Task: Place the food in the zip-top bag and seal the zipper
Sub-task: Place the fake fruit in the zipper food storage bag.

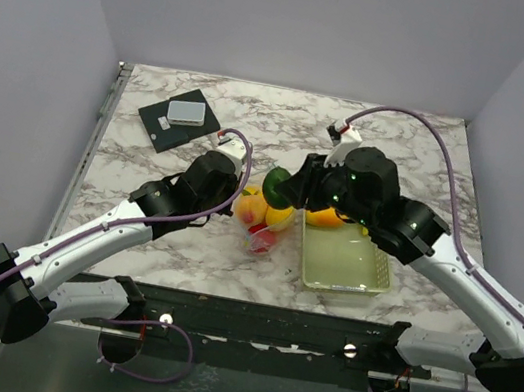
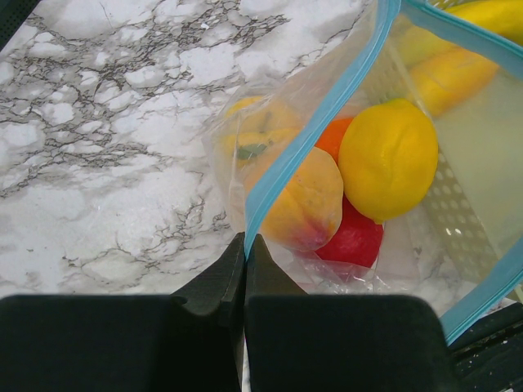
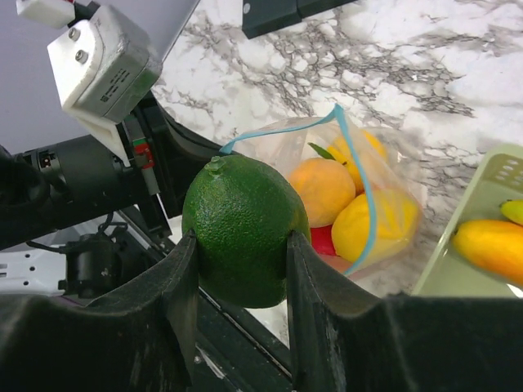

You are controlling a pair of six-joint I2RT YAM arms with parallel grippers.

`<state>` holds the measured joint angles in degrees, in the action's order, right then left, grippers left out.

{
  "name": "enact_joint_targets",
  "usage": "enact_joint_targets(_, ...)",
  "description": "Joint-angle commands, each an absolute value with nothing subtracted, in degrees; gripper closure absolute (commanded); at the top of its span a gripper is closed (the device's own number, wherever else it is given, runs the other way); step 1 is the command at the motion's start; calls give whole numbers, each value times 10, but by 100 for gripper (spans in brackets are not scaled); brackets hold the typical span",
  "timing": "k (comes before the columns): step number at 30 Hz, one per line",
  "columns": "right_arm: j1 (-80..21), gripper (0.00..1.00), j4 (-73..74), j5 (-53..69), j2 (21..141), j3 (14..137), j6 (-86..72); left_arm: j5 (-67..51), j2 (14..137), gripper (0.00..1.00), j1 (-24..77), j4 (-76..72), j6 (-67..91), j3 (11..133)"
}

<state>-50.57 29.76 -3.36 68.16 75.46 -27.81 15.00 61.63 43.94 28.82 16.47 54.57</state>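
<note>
Left wrist view is showing the left gripper (image 2: pixel 245 245) pinching the zipper (image 2: pixel 288 163) of the zip-top bag (image 2: pixel 237 131), which is lying on the marble table (image 2: pixel 106 122) beside the green basket (image 1: pixel 345 272) (mouth gaping). A lemon (image 2: pixel 388 159) and an apple (image 2: pixel 351 241) are sitting inside. The right gripper (image 3: pixel 242 253) is clasping a lime (image 3: pixel 245 208) near the bag's mouth.

A white marble table (image 1: pixel 422 153) with grey veins fills the view. Plain pale grey walls (image 1: pixel 303 21) rise behind it and at both sides, evenly lit.
</note>
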Motion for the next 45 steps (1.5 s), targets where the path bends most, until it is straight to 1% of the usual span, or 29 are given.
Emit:
enact_joint_targets(1, -539, 92, 290, -85, 720, 783, -262, 149, 617, 100, 437, 286, 163, 539)
enact_joint_targets(14, -568, 92, 306, -158, 807, 795, -247, 147, 614, 100, 437, 286, 162, 540)
enact_joint_targets(25, -581, 91, 335, -151, 850, 784, -234, 147, 611, 100, 437, 286, 161, 540)
enact_joint_targets(29, -591, 89, 359, -141, 858, 786, -224, 147, 608, 100, 438, 285, 162, 540)
enact_joint_targets(31, -596, 85, 365, -136, 857, 783, -220, 147, 607, 100, 437, 284, 162, 539)
enact_joint_targets(35, -605, 71, 376, -127, 853, 778, -218, 145, 605, 100, 437, 282, 162, 539)
enact_joint_targets(36, -607, 65, 378, -128, 851, 777, -220, 144, 605, 100, 437, 282, 162, 539)
enact_joint_targets(38, -611, 51, 380, -134, 846, 777, -222, 143, 605, 100, 437, 282, 162, 539)
enact_joint_targets(41, -615, 36, 382, -141, 838, 781, -226, 142, 606, 100, 437, 282, 162, 538)
enact_joint_targets(43, -615, 30, 383, -145, 832, 785, -227, 142, 606, 100, 437, 282, 161, 538)
enact_joint_targets(45, -616, 26, 383, -149, 825, 790, -229, 142, 606, 100, 437, 282, 162, 538)
